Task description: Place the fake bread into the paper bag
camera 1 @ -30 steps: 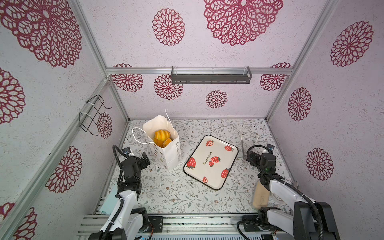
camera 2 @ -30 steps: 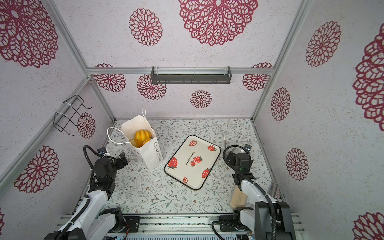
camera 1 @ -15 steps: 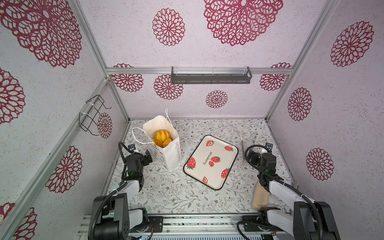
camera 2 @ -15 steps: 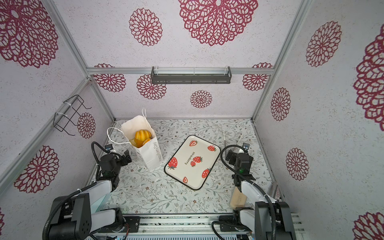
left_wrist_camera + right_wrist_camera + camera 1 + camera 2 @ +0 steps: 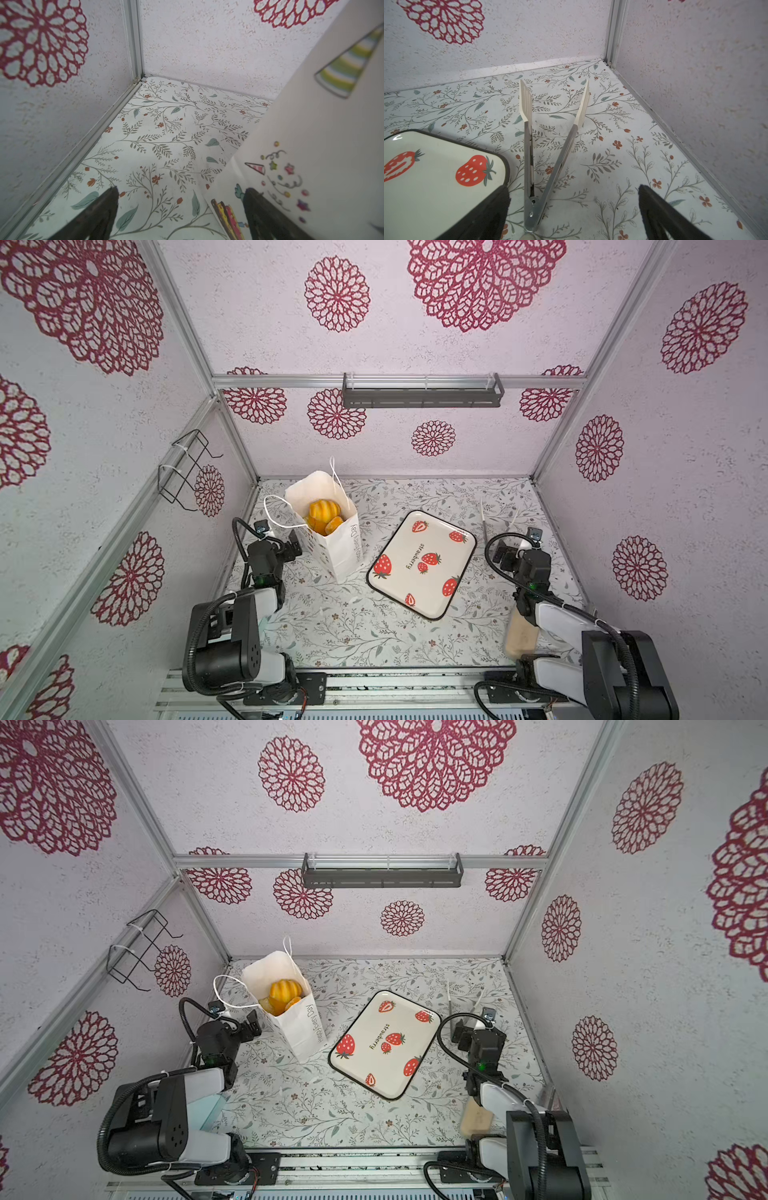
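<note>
The white paper bag (image 5: 338,545) (image 5: 301,1029) stands upright at the back left of the table, its mouth open. Glossy golden-orange fake bread (image 5: 322,512) (image 5: 284,992) lies inside it. My left gripper (image 5: 286,546) (image 5: 245,1029) is low beside the bag's left face, open and holding nothing. In the left wrist view the gripper (image 5: 180,193) shows one finger over the bag's printed front (image 5: 291,166); I cannot tell whether it touches. My right gripper (image 5: 515,545) (image 5: 471,1029) (image 5: 573,191) hangs open and empty at the right.
A strawberry-print tray (image 5: 399,549) (image 5: 436,149) lies mid-table with nothing on it. Metal tongs (image 5: 484,522) (image 5: 529,155) rest near the right gripper. A beige block (image 5: 519,635) lies under the right arm. A wire rack (image 5: 183,468) and a shelf (image 5: 422,396) hang on the walls.
The left arm has raised its elbow, its gripper staying low beside the bag. The right arm has barely shifted. Both grippers stayed open.
</note>
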Robot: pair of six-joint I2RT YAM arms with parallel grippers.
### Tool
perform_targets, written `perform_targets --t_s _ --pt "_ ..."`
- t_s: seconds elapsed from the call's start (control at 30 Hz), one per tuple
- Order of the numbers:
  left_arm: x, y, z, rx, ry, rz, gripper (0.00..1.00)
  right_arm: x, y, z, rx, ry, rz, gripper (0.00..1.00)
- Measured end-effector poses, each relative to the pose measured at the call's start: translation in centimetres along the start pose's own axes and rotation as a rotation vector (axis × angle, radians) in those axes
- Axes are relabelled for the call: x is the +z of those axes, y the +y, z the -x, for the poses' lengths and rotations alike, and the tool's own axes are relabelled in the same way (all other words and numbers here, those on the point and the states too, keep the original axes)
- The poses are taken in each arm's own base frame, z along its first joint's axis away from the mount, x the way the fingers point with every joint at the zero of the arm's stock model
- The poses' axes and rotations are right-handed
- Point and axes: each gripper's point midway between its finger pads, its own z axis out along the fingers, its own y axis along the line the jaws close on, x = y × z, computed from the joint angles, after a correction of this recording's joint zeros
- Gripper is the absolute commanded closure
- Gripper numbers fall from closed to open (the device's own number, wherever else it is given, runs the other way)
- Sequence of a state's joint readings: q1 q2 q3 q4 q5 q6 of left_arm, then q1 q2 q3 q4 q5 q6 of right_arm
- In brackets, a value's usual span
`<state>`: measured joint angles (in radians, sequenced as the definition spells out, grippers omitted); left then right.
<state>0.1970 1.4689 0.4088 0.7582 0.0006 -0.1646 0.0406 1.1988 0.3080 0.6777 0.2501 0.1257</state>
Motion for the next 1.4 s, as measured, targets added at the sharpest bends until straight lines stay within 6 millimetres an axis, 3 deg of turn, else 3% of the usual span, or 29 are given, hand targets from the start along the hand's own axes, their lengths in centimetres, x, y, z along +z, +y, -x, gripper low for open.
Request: perform_targets --t_s 0.2,0.7,1.17,1.4 --pt "0.7 -0.9 -1.6 0.003 0.034 -0.074 0.03 0.3 -0.2 0.4 -0.007 -0.037 0.007 0.02" --pt "0.7 -1.6 -1.2 0.016 0.018 -0.103 0.03 1.8 0.0 -0.9 -0.036 -0.052 0.046 0.02" --pt "0.7 -1.3 -1.1 0.023 0.015 -0.076 0.03 3.0 1.0 -3.0 -0.067 -0.024 0.104 0.01" --pt "0.9 -0.8 -1.1 0.023 0.015 -0.032 0.03 3.0 1.1 -2.9 -0.070 -0.028 0.105 0.01"
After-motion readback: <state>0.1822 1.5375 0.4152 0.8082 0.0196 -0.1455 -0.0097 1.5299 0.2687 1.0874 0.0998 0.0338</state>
